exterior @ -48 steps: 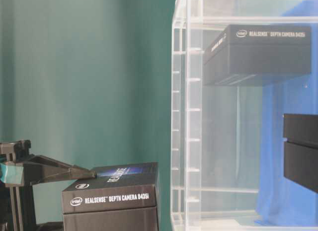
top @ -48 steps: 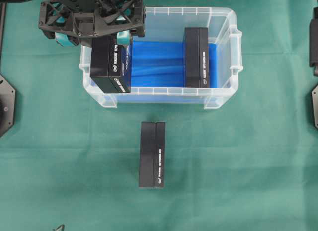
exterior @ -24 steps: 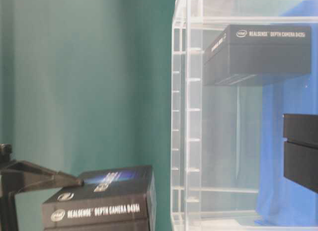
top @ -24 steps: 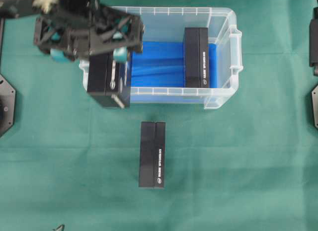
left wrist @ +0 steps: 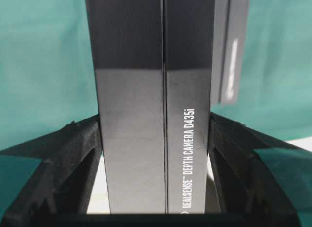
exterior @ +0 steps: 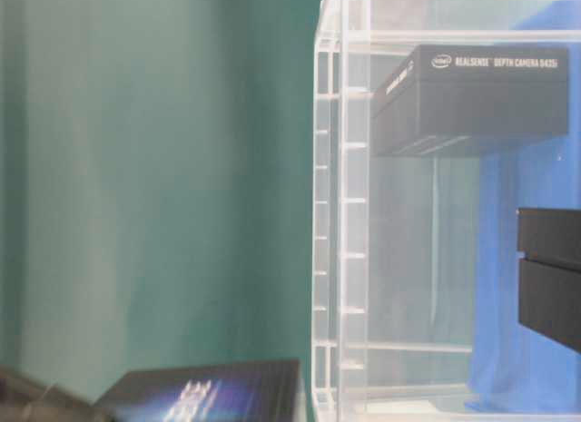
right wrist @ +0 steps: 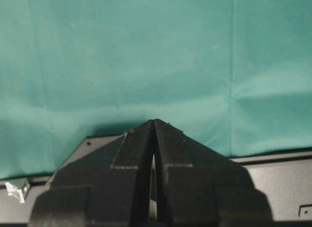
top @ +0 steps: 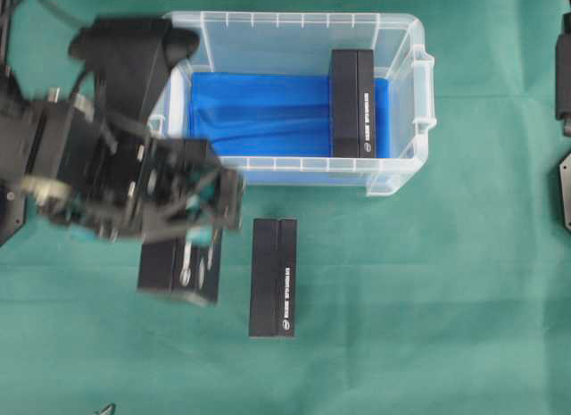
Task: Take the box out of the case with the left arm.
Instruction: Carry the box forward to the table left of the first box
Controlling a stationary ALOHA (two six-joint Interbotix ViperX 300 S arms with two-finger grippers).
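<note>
Left gripper [top: 192, 220] holds the box [top: 178, 270] by its two long flat sides, jaws set to box width. Box is now outside the case [top: 410, 103], above the green cloth [top: 428, 299], just beside another box [top: 274, 278] on the cloth. One more box [top: 353, 103] stands in the case on blue sheet [top: 259, 112]. Held box looks stiff cardboard, prob. light, smooth and a bit glossy, so it may slip; a mid-length grip on the flat sides is best. Right gripper [right wrist: 154, 139] is closed, empty, far from work.
</note>
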